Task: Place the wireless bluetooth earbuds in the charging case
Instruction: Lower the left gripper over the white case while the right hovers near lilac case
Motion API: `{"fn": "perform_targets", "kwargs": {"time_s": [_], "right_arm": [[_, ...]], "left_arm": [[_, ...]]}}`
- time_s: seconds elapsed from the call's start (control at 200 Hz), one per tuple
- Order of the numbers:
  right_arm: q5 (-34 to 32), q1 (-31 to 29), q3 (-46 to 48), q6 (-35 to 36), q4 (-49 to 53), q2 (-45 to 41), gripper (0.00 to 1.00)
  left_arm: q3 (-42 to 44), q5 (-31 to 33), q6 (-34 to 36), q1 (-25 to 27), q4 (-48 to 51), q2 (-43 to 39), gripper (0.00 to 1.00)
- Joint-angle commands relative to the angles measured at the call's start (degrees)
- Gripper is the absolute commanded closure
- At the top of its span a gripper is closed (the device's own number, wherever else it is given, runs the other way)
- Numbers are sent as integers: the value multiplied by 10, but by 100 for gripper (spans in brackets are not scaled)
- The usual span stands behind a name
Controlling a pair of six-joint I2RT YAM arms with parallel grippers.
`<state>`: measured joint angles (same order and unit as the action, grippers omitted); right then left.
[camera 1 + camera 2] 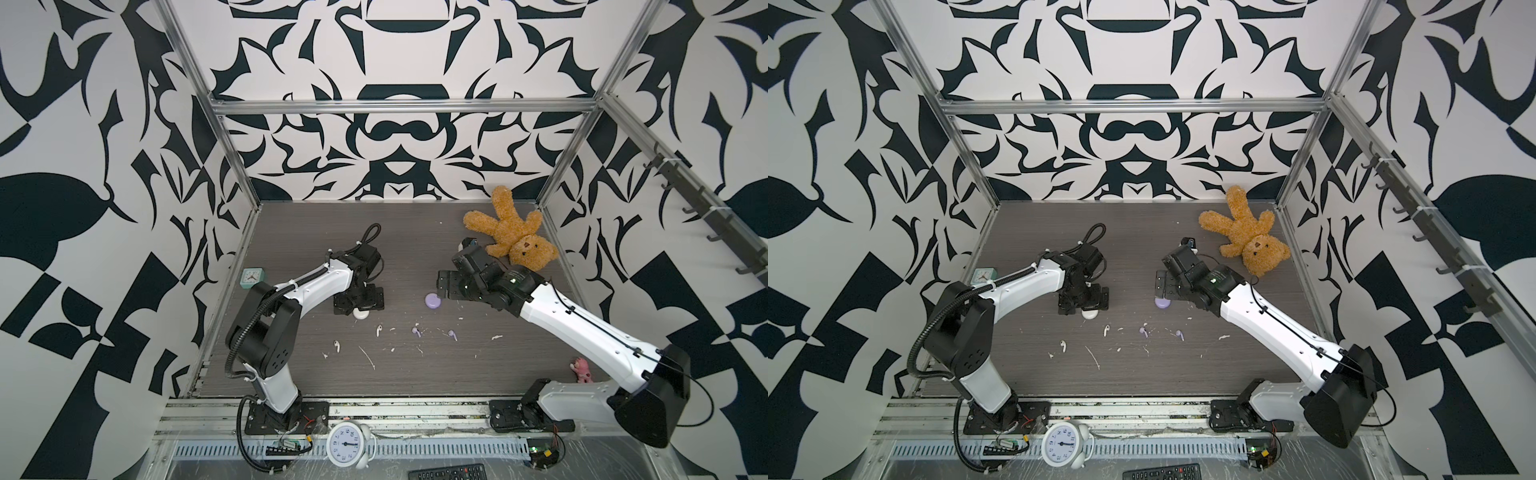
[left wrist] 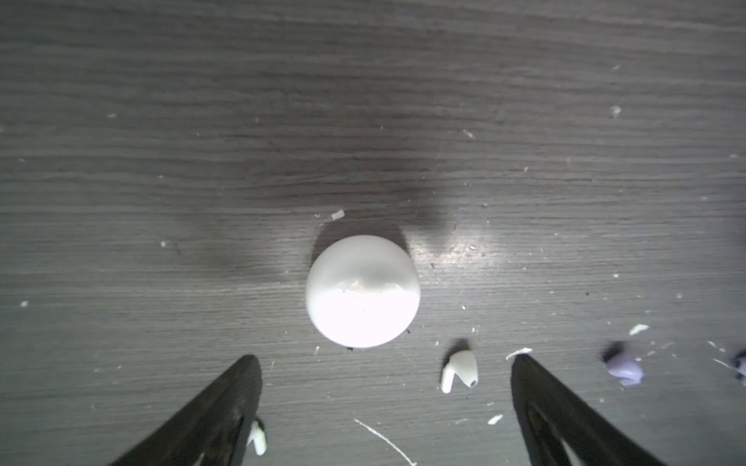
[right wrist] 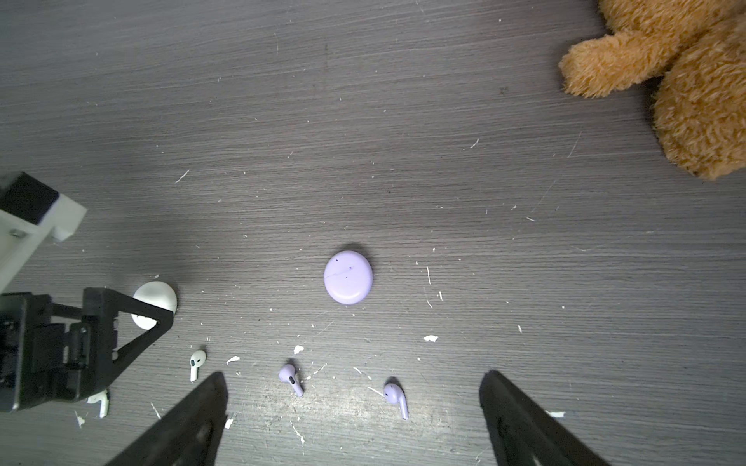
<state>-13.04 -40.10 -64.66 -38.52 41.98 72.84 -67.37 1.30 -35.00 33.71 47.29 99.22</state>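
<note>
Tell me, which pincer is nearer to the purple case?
Right. The right pincer hangs open close to the purple case; the left pincer is over the white case, farther left.

Grey wood-grain table (image 3: 363, 121), white case (image 2: 362, 290), purple case (image 3: 348, 277), white earbuds (image 3: 197, 363), purple earbuds (image 3: 395, 397), tan teddy bear (image 1: 511, 232), black-and-white patterned walls (image 1: 395, 145).

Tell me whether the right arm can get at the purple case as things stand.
Probably yes. The right gripper hangs open near the purple case, which lies shut on bare table with nothing over it; the two purple earbuds lie apart from it.
</note>
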Motion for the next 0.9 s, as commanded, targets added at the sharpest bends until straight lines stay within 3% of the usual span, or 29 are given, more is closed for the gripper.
{"fn": "perform_targets", "kwargs": {"time_s": [0.0, 0.895], "right_arm": [[-15, 1, 4, 9, -6, -16, 1], [-16, 1, 28, -4, -13, -35, 1]], "left_arm": [[-12, 21, -20, 1, 35, 16, 1], [2, 45, -36, 9, 15, 52, 4]]}}
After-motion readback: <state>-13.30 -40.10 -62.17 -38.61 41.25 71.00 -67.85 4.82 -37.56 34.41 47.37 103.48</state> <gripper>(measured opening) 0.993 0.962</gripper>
